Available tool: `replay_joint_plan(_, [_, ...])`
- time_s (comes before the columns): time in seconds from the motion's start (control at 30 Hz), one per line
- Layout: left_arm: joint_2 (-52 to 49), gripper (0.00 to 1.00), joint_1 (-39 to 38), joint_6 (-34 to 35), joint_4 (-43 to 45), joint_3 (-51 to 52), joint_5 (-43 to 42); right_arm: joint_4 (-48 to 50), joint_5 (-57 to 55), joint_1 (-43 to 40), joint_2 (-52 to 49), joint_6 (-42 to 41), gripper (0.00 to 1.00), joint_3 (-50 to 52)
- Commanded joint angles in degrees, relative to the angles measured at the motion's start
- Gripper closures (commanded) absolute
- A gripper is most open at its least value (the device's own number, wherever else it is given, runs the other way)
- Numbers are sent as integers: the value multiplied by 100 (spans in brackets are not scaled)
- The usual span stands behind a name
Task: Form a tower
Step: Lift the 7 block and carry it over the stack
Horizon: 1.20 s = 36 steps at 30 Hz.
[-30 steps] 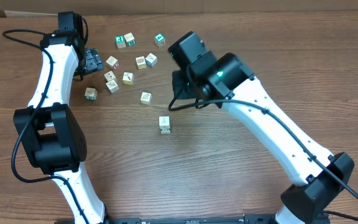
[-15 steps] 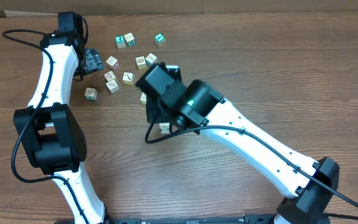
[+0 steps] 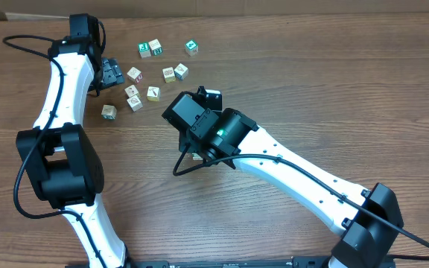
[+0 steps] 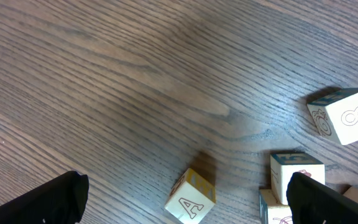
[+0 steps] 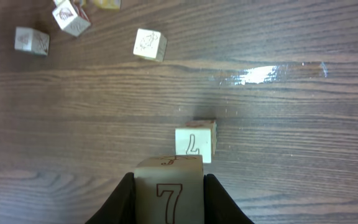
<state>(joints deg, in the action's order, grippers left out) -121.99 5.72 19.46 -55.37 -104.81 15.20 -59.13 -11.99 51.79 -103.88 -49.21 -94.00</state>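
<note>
Since my right gripper [image 5: 168, 200] is clamped shut on a pale cube [image 5: 168, 183] marked with a brown 7, my job now, as I judge it, is to seat that cube on the tower [image 5: 195, 142]. The tower stands on the table [image 5: 291, 124] just ahead of the held cube and slightly off to one side, so I should centre over it, square the faces, lower gently and release only once it rests flat. From above it shows one pale top face with a brown figure; its height I cannot tell. Loose cubes [image 5: 150, 44] lie scattered, some close together. My left gripper [image 3: 110, 73] gapes wide, holding nothing.
</note>
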Motion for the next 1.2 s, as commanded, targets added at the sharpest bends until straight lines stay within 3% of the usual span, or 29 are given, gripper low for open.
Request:
replay_joint_plan(0.0, [-55,0,-22,-63,-7,-26,-22,59,-216,2,15,-205,93,74])
replay_joint_plan(1.17, [-55,0,-22,-63,-7,-26,-22,168,-157,2,-765,-160,88,83])
